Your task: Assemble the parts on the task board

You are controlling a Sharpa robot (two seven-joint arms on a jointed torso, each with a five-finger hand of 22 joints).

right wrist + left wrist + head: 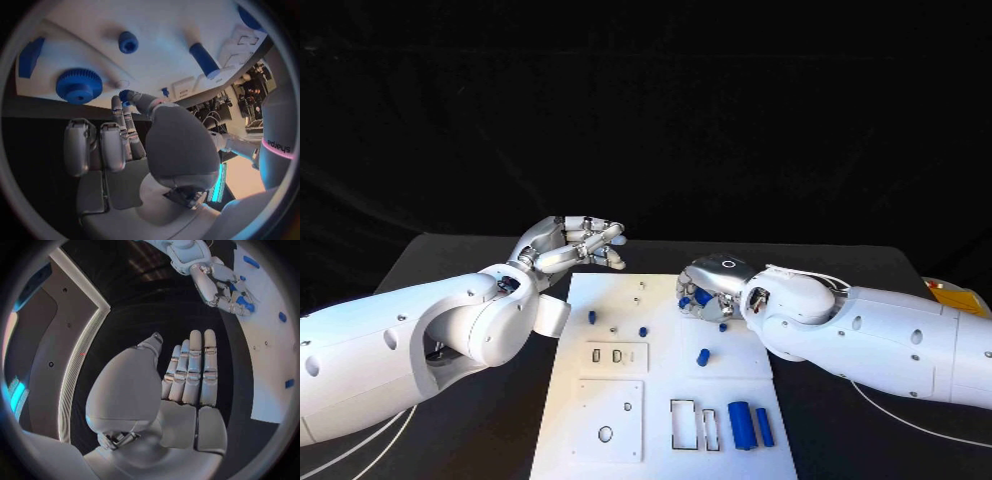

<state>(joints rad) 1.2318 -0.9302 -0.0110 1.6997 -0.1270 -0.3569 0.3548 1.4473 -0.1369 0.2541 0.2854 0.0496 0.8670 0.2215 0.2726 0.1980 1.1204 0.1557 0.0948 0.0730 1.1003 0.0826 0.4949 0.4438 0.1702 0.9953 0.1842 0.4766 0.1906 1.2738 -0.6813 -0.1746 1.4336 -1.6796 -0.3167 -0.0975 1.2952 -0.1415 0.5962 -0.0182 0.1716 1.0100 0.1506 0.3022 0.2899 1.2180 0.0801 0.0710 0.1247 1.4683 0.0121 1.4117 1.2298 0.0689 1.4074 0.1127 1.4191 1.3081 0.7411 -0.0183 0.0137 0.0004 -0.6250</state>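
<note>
Near edge of board: two blue cylinders lie side by side at the near right of the white rectangular task board [668,380], a thick blue cylinder [741,424] and just right of it a thinner blue rod [763,426]; left of them sits an empty rectangular slot outline.
Table: black table top [459,260] carries the board, which runs from the near edge toward the far side between the two arms.
Left arm: large white arm comes in from the left, its silver left hand [577,243] raised off the far left corner of the board, apart from it.
Left hand fingers: in the left wrist view the fingers [190,372] stand straight and side by side, the thumb beside them, nothing in the palm; released.
Right arm: white arm comes in from the right, its silver right hand [711,285] low over the far right part of the board.
Right hand fingers: curled inward, with small blue pieces [240,297] among them in the left wrist view; whether they are pinched or merely touched, I cannot tell.
Gear: blue toothed gear [79,85] sits on the board near the right hand's fingertips.
Short peg: small blue peg [704,356] lies mid-board, right of centre.
Upright pins: two small blue pins [593,316] [643,329] stand on the left-centre of the board, near one another.
</note>
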